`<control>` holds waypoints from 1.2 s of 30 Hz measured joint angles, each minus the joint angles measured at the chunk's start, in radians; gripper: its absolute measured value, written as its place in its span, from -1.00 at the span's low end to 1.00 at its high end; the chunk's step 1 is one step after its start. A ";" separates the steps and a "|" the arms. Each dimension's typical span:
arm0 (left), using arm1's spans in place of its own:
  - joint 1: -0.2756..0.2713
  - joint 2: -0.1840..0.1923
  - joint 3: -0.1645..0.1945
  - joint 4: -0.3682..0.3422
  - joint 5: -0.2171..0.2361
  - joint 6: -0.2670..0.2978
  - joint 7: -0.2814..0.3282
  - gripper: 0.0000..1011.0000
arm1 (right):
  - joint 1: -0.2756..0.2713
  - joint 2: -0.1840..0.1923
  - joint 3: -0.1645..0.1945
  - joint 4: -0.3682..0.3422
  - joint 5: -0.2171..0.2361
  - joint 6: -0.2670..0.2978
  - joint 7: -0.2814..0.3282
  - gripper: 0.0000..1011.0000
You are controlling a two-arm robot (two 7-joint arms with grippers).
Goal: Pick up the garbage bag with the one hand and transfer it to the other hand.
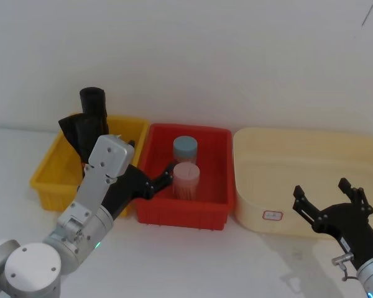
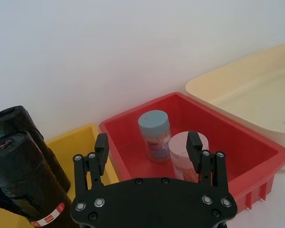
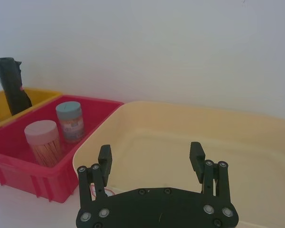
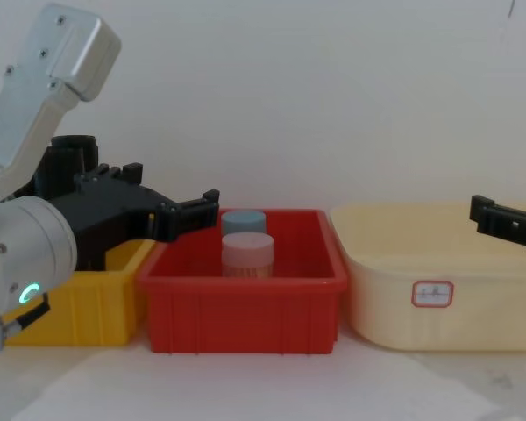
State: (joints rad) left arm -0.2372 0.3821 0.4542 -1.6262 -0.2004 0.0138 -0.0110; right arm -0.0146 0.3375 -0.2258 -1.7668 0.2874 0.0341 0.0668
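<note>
Two rolls share the yellow bin [image 1: 43,180]: the garbage bag [image 2: 26,185], thick and label-banded, leans beside a slimmer plain roll [image 2: 38,142]. Both tops stand clear of the rim, leaving room for a side grasp. The left gripper [image 2: 148,145], spread, hangs above the red bin's [image 1: 186,217] left wall, aimed at the jars [image 1: 186,177], so it likely must swing left. The right gripper [image 1: 329,198], also spread, hovers by the cream tub's [image 1: 298,143] front rim, well apart.

Lighting: bright, even, diffuse, falling from above.
Wall [image 1: 248,56]: white, greying slightly toward the upper corners.
Table [image 4: 263,390]: soft, pale shadows in front of the red bin [image 4: 245,307] and the cream tub [image 4: 394,320].
Glare: a dull sheen on the garbage bag [image 2: 23,171].
Glow: a small green ring [image 4: 28,292] on the left arm.
</note>
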 joint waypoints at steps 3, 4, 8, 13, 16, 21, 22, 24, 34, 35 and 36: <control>0.000 0.000 0.000 0.000 0.000 0.000 0.000 0.98 | 0.000 0.000 0.000 0.000 0.000 0.000 0.000 0.98; 0.000 0.000 0.000 0.000 0.000 0.000 0.000 0.98 | 0.000 0.000 0.000 0.000 0.000 0.000 0.000 0.98; 0.000 0.000 0.000 0.000 0.000 0.000 0.000 0.98 | 0.000 0.000 0.000 0.000 0.000 0.000 0.000 0.98; 0.000 0.000 0.000 0.000 0.000 0.000 0.000 0.98 | 0.000 0.000 0.000 0.000 0.000 0.000 0.000 0.98; 0.000 0.000 0.000 0.000 0.000 0.000 0.000 0.98 | 0.000 0.000 0.000 0.000 0.000 0.000 0.000 0.98; 0.000 0.000 0.000 0.000 0.000 0.000 0.000 0.98 | 0.000 0.000 0.000 0.000 0.000 0.000 0.000 0.98; 0.000 0.000 0.000 0.000 0.000 0.000 0.000 0.98 | 0.000 0.000 0.000 0.000 0.000 0.000 0.000 0.98; 0.001 0.000 0.000 -0.001 0.000 0.001 0.000 0.98 | 0.000 0.000 0.000 0.000 0.000 0.000 0.000 0.98; 0.055 0.023 -0.029 -0.083 -0.003 0.060 0.019 0.98 | 0.000 0.000 0.000 0.000 0.000 0.000 0.000 0.98; 0.077 0.030 -0.039 -0.110 -0.008 0.074 0.027 0.98 | 0.000 0.000 0.000 0.000 0.000 0.000 0.000 0.98; 0.077 0.030 -0.039 -0.110 -0.008 0.074 0.027 0.98 | 0.000 0.000 0.000 0.000 0.000 0.000 0.000 0.98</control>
State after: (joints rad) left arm -0.1602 0.4126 0.4154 -1.7364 -0.2082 0.0882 0.0163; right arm -0.0146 0.3375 -0.2258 -1.7667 0.2874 0.0341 0.0667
